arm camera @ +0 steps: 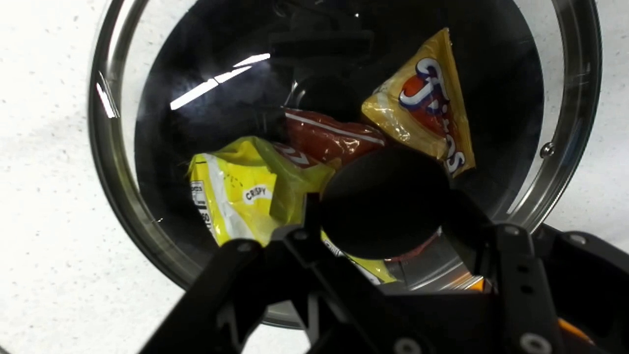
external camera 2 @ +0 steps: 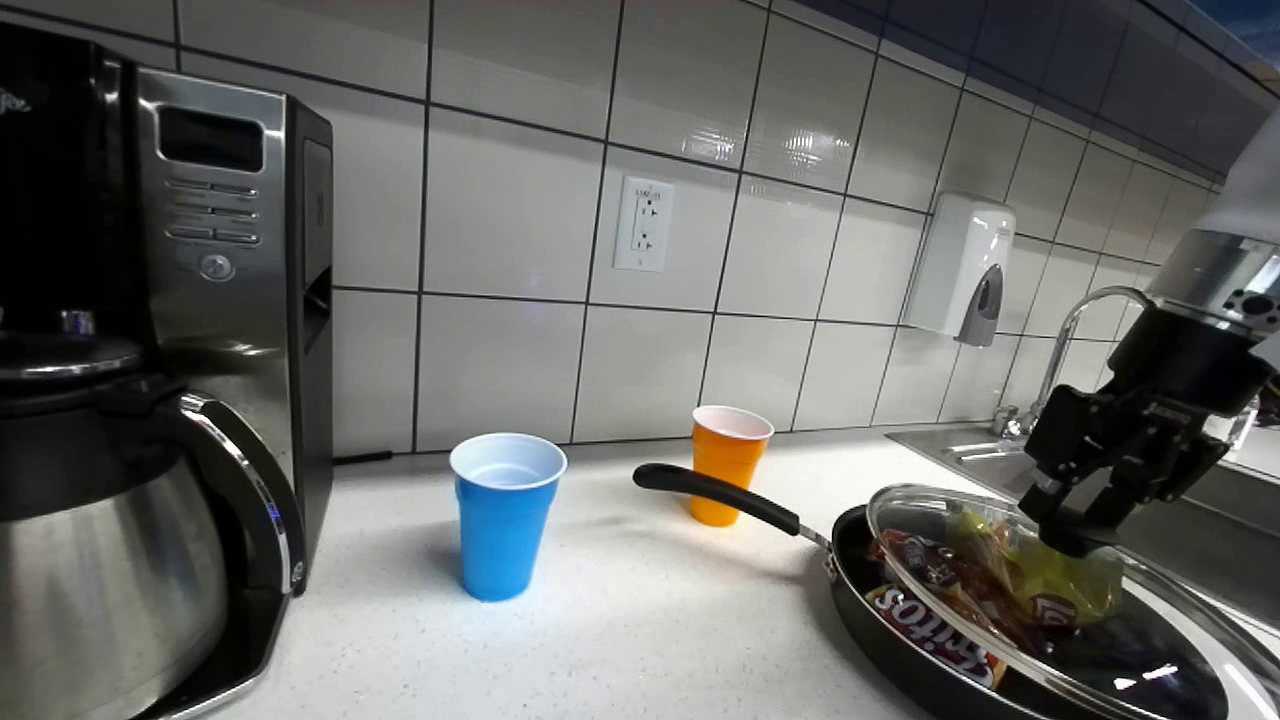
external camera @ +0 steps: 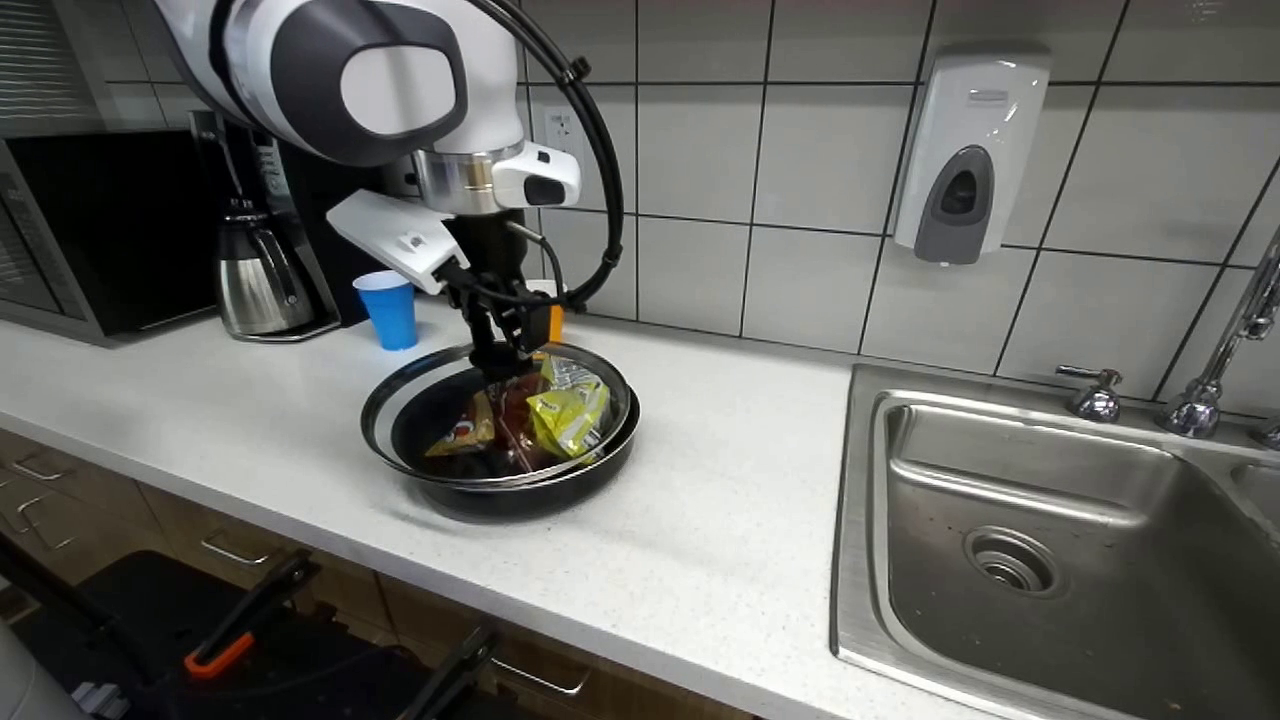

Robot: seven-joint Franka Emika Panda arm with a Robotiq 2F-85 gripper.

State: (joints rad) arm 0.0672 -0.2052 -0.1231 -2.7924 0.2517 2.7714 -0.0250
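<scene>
i judged the step in hand to be the handling of the lid (arm camera: 314, 98) over the pan (external camera: 540, 499): my fingers (arm camera: 467, 226) stood partway apart, snug on the black knob (arm camera: 385, 204) from either side. the lid sat off-centre above the pan on the tabletop (external camera: 740, 500), and i could not tell whether its rim bore on the pan's. beneath the glass lay a yellow bag (arm camera: 255, 196), a red bag (arm camera: 327, 135) and a fritos bag (arm camera: 427, 108). the next move, as i read it, called for a firm grip and a level rim. my arm (external camera: 400, 85) reached in from above, wrist bent, fingers pointing down at a slight slant.
</scene>
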